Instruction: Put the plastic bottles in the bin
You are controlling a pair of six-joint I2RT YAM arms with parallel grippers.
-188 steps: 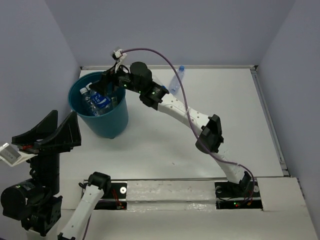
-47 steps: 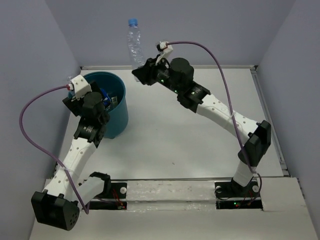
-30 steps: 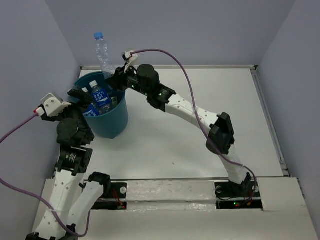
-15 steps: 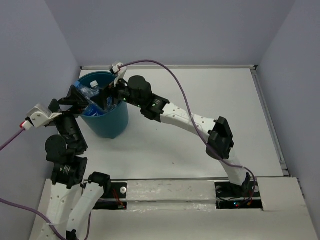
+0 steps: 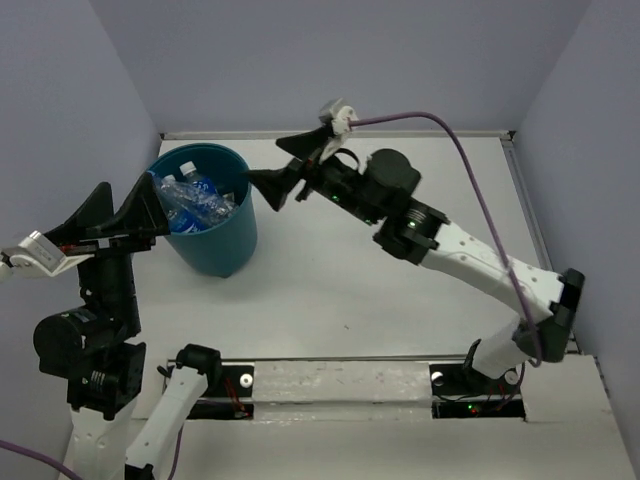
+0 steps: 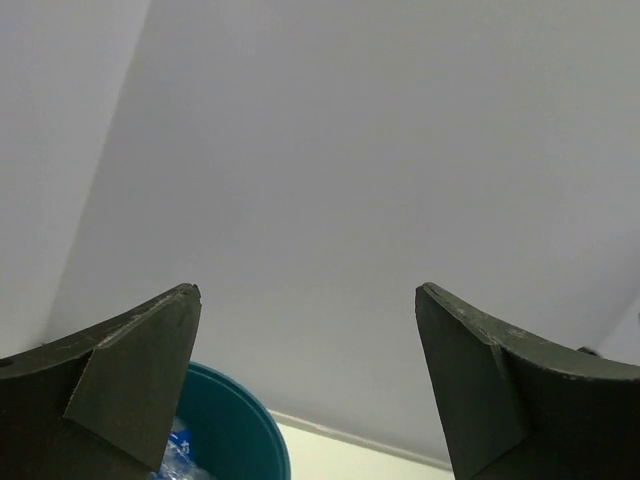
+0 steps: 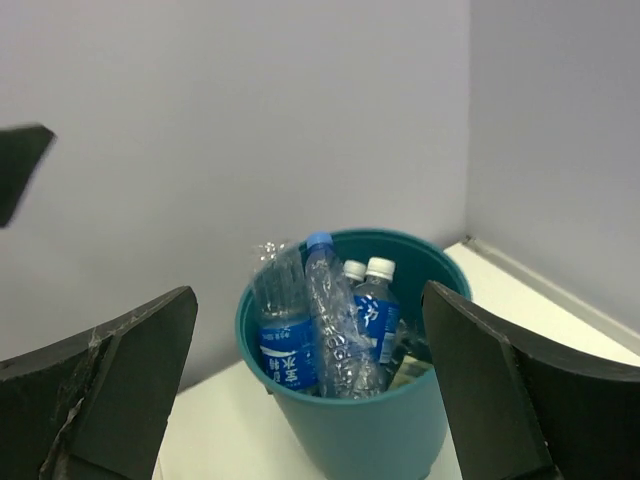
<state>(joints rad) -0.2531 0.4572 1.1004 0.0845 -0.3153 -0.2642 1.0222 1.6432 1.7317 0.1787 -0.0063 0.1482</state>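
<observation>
The left gripper (image 5: 128, 182) hangs high at the near left, its jaws spread wide with nothing between them. Its wrist camera shows only the wall and a sliver of the bin (image 6: 240, 440) below. It has pulled back from the bin's rim, where it stood 1 second ago.

The bin (image 5: 215, 250) stands at the far left of the table (image 5: 400, 290). The plastic bottles (image 5: 195, 205) are heaped inside, blue labels up. The right wrist view shows at least 4 of them (image 7: 325, 320) standing or leaning in the bin (image 7: 370, 440), 1 with a blue cap and 2 with white caps.

Just right of the bin, the right gripper (image 5: 265, 160) is released and empty, its fingers splayed and pointing back at the bin. 1 second ago it held a blue-capped bottle upright above the rim, and half a second ago it was down over the opening. Now it has let go and drawn off to the right, so that bottle has evidently dropped in with the others.

No bottle shows on the table in the overhead view, so the task looks finished or very nearly so. Parts of the table hidden behind the arms cannot be checked.
</observation>
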